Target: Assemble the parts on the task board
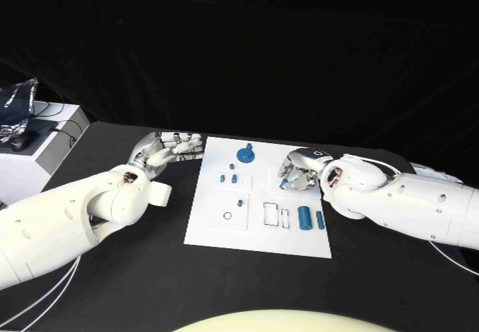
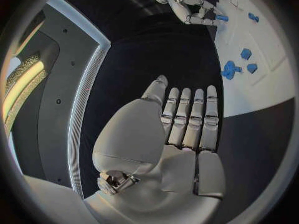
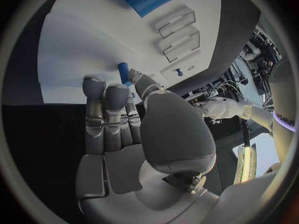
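White flat task board point(image 1: 261, 238) sits mid-bench on the black bench point(image 1: 120, 277), small blue plastic parts on it: a knobbed disc point(image 1: 246, 155) at the far edge, two cylinders point(image 1: 311, 218) near the right edge. Right hand point(image 1: 298, 174) over the board's right side, pinching a small blue peg point(image 3: 123, 68). Left hand point(image 1: 165, 148) just off the board's left edge, fingers straight, holding nothing.

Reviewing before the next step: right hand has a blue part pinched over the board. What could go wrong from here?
1. The right hand holds a small blue peg only at its fingertips; it may slip or tilt before insertion.
2. That hand hovers over the task board near loose cylinders; a low sweep could knock them.
3. The left hand hovers beside the board, not bracing it, so pressing might shift it.
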Robot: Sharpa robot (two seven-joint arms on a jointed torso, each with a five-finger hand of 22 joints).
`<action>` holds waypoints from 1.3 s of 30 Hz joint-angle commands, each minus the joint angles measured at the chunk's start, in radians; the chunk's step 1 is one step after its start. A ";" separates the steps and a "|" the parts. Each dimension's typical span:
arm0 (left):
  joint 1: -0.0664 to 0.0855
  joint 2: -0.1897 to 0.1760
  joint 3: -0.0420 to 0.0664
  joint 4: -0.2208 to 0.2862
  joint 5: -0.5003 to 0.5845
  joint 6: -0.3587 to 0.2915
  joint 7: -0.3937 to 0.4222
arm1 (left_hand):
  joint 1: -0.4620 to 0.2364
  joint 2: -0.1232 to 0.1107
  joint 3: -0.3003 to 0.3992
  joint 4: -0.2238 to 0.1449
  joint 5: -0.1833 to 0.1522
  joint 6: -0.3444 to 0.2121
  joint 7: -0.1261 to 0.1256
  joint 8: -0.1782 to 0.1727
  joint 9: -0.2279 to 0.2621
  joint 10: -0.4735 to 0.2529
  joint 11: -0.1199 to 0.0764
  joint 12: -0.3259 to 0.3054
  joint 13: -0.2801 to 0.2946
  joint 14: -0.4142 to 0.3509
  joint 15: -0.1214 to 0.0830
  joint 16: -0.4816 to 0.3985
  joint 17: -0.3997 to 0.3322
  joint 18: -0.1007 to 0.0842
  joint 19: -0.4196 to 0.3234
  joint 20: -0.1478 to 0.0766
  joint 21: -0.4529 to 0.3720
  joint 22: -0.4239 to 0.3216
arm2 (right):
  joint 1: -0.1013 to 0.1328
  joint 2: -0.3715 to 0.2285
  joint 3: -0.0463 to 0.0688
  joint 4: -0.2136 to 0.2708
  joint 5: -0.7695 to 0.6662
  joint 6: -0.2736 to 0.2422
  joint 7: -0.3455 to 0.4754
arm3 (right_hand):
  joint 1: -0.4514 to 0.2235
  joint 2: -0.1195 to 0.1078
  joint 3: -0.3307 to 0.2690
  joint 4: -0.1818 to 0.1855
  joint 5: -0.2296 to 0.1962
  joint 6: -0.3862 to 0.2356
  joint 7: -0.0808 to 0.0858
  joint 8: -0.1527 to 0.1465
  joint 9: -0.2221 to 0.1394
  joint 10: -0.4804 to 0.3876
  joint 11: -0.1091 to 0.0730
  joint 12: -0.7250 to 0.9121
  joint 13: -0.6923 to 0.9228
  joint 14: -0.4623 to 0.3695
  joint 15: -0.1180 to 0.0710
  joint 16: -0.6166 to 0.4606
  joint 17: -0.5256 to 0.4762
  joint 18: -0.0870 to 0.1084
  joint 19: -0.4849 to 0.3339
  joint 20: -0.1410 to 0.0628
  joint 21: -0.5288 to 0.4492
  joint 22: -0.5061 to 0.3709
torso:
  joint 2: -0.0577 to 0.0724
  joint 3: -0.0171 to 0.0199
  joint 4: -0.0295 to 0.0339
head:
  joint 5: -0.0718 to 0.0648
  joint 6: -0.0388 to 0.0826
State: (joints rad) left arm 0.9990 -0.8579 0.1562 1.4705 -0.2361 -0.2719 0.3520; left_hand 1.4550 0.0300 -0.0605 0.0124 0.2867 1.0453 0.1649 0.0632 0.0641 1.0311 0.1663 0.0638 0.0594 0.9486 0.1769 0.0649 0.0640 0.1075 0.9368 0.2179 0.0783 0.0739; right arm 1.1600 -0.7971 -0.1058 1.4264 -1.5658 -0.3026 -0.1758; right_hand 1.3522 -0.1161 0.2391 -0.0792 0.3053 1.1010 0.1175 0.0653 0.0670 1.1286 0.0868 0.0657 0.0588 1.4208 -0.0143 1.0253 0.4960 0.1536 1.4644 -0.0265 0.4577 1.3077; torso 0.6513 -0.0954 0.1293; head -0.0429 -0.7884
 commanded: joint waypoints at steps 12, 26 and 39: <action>0.000 0.000 0.001 0.001 0.005 0.008 0.007 | 0.011 0.003 0.004 -0.002 -0.003 0.006 -0.006 0.000 0.001 0.000 0.000 0.000 0.000 -0.002 -0.002 0.000 -0.001 0.020 0.009 0.001 0.000 -0.001 | -0.004 0.006 -0.002 -0.011 -0.014 0.022 0.005 | -0.015 0.014 0.050 -0.016 -0.009 0.047 -0.008 -0.002 0.001 0.033 -0.005 -0.004 0.000 -0.004 -0.007 0.006 -0.002 0.005 0.033 -0.006 0.021 0.061 | -0.001 0.0004 -0.0004 | 0.000 -0.005; 0.000 -0.002 0.001 0.002 0.005 0.009 0.006 | 0.010 0.003 0.004 -0.001 -0.002 0.006 -0.005 0.000 0.001 0.001 0.000 0.000 0.000 -0.002 -0.002 0.000 -0.001 0.021 0.011 0.001 0.001 -0.001 | -0.008 0.006 -0.003 -0.007 -0.011 0.001 0.010 | 0.014 0.064 0.127 -0.056 -0.082 0.115 -0.013 0.002 0.007 0.165 -0.043 -0.005 0.003 -0.001 -0.032 0.014 0.002 -0.024 0.036 -0.028 0.153 0.083 | -0.001 0.0001 -0.0011 | -0.001 -0.010; 0.000 0.001 0.001 -0.005 0.005 0.011 0.003 | 0.010 0.005 0.006 0.000 -0.002 0.005 -0.003 0.000 0.001 0.000 0.000 -0.001 0.000 -0.002 -0.003 0.000 -0.001 0.022 0.013 0.001 0.000 -0.001 | 0.002 -0.027 0.002 0.050 0.099 -0.120 0.007 | 0.036 0.086 0.177 -0.089 -0.237 0.139 -0.010 0.000 0.020 0.198 -0.051 -0.006 0.004 0.001 -0.040 0.012 0.003 -0.045 0.012 -0.042 0.304 0.098 | -0.003 -0.0004 -0.0009 | -0.001 -0.011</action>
State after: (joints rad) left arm 0.9990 -0.8589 0.1562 1.4655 -0.2359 -0.2713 0.3506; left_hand 1.4589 0.0338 -0.0605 0.0123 0.2867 1.0490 0.1611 0.0632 0.0641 1.0311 0.1662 0.0638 0.0594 0.9487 0.1768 0.0649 0.0641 0.1179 0.9439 0.2179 0.0783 0.0736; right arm 1.1583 -0.8220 -0.1062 1.4675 -1.4994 -0.3711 -0.1735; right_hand 1.3743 -0.0528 0.4094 -0.1670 0.0690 1.2365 0.1036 0.0646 0.0860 1.2456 0.0788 0.0575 0.0573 1.4205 -0.0465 1.0341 0.4980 0.1131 1.4641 -0.0588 0.7482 1.3081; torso 0.6484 -0.0953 0.1292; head -0.0456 -0.7988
